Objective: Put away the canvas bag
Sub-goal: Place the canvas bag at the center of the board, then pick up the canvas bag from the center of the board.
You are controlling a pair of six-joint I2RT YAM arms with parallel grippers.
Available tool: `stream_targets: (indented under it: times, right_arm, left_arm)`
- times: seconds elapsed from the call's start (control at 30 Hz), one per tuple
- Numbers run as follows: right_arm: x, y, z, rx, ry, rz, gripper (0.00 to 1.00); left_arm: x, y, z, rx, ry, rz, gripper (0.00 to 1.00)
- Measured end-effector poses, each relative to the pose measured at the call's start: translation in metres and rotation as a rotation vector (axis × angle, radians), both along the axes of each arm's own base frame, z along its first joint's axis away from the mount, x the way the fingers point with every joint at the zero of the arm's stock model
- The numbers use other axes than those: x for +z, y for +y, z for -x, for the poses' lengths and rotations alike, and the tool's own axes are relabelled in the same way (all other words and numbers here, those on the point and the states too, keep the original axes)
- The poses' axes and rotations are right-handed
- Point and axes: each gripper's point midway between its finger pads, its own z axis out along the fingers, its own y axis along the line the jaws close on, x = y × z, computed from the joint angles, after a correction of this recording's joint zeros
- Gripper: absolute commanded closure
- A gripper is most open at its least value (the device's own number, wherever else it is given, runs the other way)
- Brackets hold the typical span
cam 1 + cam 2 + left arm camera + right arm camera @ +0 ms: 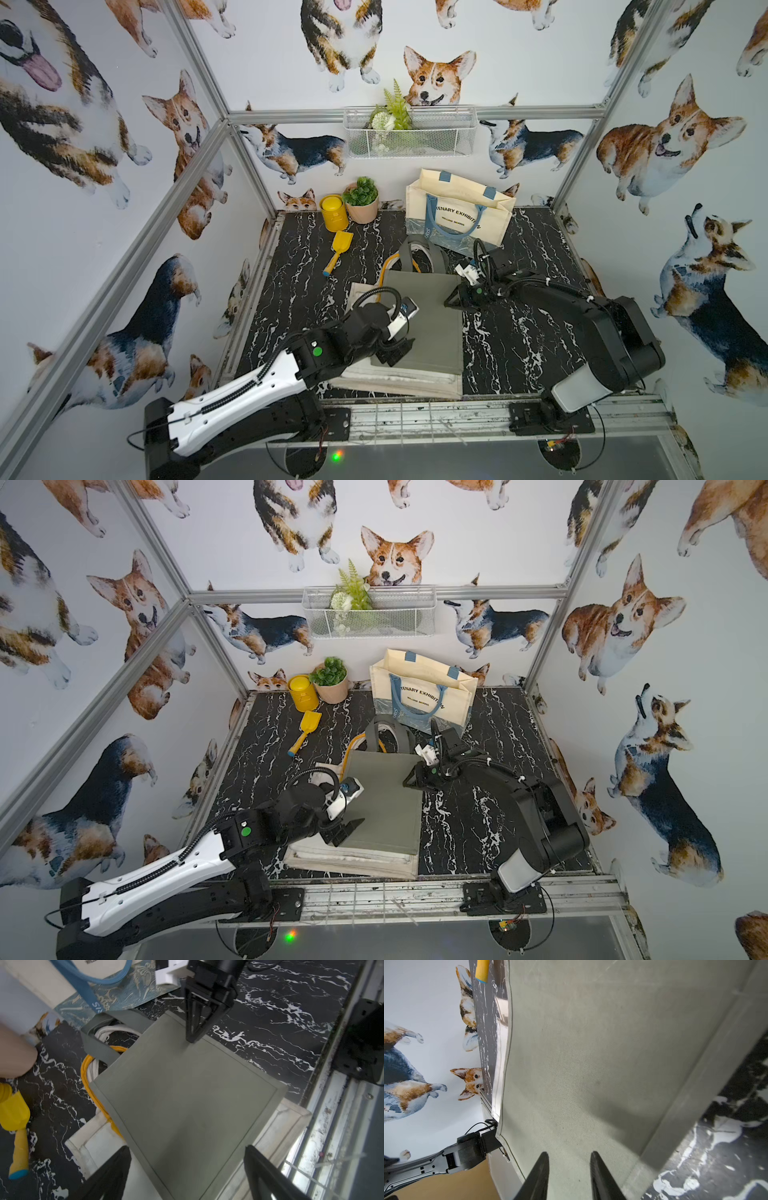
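The left claw (186,1148) hangs wide open well above the grey bag (426,320), which lies flat beneath it on a cream bag (399,384). The right claw (569,1154), its jaws narrowly apart and gripping nothing, points down at the same bag's side edge.

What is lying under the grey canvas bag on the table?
Stacked cream bags lie under the grey bag; their edges stick out along its near side, and a yellow strap shows by its mouth. The rest is covered, so their number is unclear.
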Motion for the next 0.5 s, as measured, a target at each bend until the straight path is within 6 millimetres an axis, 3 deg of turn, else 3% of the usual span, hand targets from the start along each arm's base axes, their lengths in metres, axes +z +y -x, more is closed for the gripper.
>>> stream_targets:
  times: [0.1, 0.2, 0.27, 0.4, 0.5]
  right_arm:
    - [0.006, -0.005, -0.009, -0.003, -0.059, 0.041, 0.39]
    - [0.041, -0.011, -0.02, 0.017, -0.219, 0.035, 0.25]
    - [0.067, -0.023, -0.033, 0.01, -0.337, 0.034, 0.22]
    - [0.096, -0.081, -0.075, -0.11, -0.489, 0.096, 0.22]
    - [0.103, -0.116, -0.093, -0.17, -0.542, 0.14, 0.21]
  left_arm:
    - [-0.004, 0.003, -0.025, 0.087, 0.085, 0.024, 0.12]
    - [0.01, -0.003, -0.049, 0.132, 0.109, 0.078, 0.12]
    - [0.019, -0.012, -0.055, 0.119, 0.107, 0.111, 0.12]
    - [0.034, -0.024, -0.066, 0.097, 0.084, 0.154, 0.12]
    - [0.048, -0.032, -0.074, 0.071, 0.035, 0.18, 0.12]
